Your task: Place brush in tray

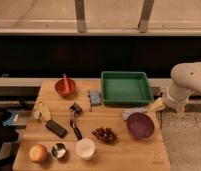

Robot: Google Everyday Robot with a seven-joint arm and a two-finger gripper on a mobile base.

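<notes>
The wooden table (121,152) fills the lower middle of my view. My white arm (191,80) hangs off its right end, and my gripper (177,106) sits just past the table's right edge, beside the tray's right end, spread open with nothing in it. The green tray (125,100) lies at the table's back edge, right of centre. In front of it, near me, stands the purple bowl (140,125). An orange bowl (65,87) sits at the back left. A white cup (85,148) stands at the front, with grapes (104,134) to its right. The black block (56,128) lies on the left. The grey-blue block (95,97) is just beside the tray's left wall. The brush (74,124) lies on the wood left of centre, between the black block and the grapes, well apart from the tray.
</notes>
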